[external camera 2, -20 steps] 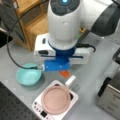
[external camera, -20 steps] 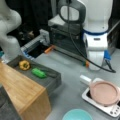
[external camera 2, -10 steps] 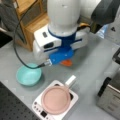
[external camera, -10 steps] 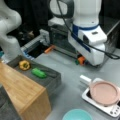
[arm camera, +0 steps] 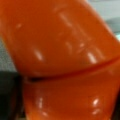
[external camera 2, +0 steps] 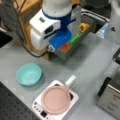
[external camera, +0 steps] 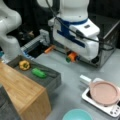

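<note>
- Your gripper (external camera: 71, 57) hangs under the white and blue wrist, over the grey table (external camera: 72, 75), at about 12 o'clock from the pink pan (external camera: 104, 93) in a front view.
- It carries an orange pepper (external camera: 73, 56), a glossy toy-like piece with a green stem end pointing toward 9 o'clock in that view. In the wrist view the orange pepper (arm camera: 62, 60) fills nearly the whole picture, so it sits very close to the camera.
- The fingers themselves are hidden by the wrist body and the pepper; you cannot tell how far apart they stand, though the pepper hanging clear of the table suggests they are clamped on it.
- Handling, as a judgement: the skin shines with sharp highlights, so expect it to be hard, smooth and slippery. It looks light and hollow, not fragile, and it should not give under pressure.
- A crease runs across the body in the wrist view; hold across the broad lobes on either side, not on the rounded end, where it could squirt out.
- Around it: a grey tray (external camera: 53, 80) at 8 o'clock holds a yellow pepper (external camera: 24, 65) and a green vegetable (external camera: 38, 73); a teal bowl (external camera 2: 28, 74) sits at 10 o'clock from the pan (external camera 2: 55, 100) in a front view.
</note>
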Available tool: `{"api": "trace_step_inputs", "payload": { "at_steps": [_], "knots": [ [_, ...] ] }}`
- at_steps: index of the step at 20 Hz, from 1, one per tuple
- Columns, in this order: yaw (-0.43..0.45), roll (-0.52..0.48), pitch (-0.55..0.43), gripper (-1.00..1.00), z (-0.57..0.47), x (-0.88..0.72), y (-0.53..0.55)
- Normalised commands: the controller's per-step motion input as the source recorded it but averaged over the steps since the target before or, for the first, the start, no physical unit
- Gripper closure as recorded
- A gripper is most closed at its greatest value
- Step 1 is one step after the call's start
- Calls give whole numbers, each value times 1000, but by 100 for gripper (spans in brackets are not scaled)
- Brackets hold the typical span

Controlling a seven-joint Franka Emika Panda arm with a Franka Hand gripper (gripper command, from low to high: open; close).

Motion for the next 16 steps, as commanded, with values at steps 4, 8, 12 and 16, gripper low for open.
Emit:
{"api": "trace_step_inputs", "payload": {
  "at_steps": [4,8,12,16],
  "knots": [
    [192,72,-43,100,-51,-564,-65],
    [164,93,-182,100,-302,-631,-116],
    [174,129,-264,100,-342,-597,-226],
    [163,150,-306,100,-247,-488,-213]
  ]
}}
